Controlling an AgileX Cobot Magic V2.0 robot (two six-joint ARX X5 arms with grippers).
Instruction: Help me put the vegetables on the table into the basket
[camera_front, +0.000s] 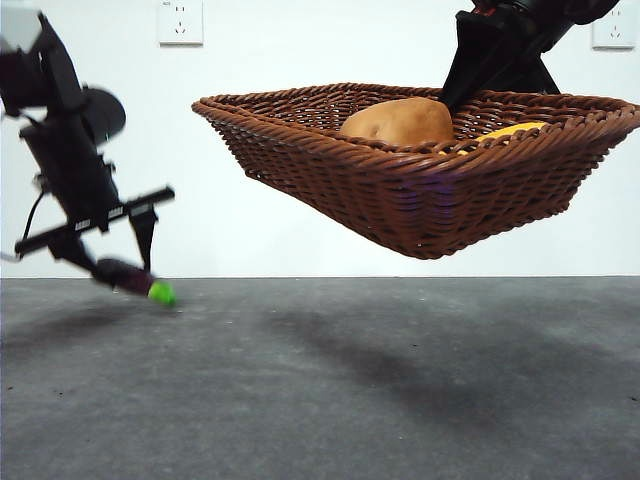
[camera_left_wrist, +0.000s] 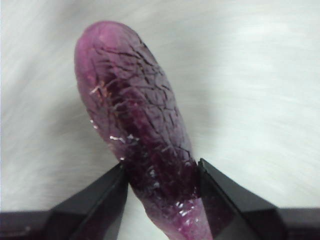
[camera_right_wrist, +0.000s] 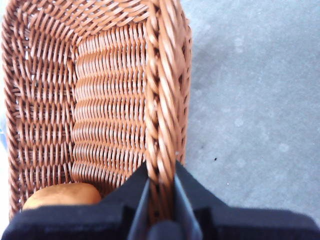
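Across the lower half of the front view, the dark grey desk (camera_front: 330, 390) lies flat, faintly speckled, with soft shadows under what hangs above it. Above it on the right, the wicker basket (camera_front: 420, 190) is off the surface, tilted a little, its braided rim uppermost and nothing beneath it but shadow. Right hand (camera_right_wrist: 161, 192) clenched on the basket's braided rim, one jaw inside the wall and one outside; in the front view its dark arm comes down from the top right corner to the far rim. Left hand (camera_front: 125, 262) at the far left, arm slanting down from the top corner, jaws closed on the eggplant (camera_front: 135, 278). Eggplant held clear of the desk, just above it, well apart from the basket; dark purple body angled downward, green tip lowest. Left wrist view shows the jaws pinching the narrow end of the eggplant (camera_left_wrist: 137, 125), skin crazed with fine cracks, rounded end pointing away from the hand (camera_left_wrist: 162, 175). Potato (camera_front: 398, 121) lies inside the basket, tan-brown, its top showing over the near rim; also seen in a corner of the basket floor in the right wrist view. Yellow vegetable (camera_front: 508, 130) inside the basket beside the potato, only a sliver visible over the rim.
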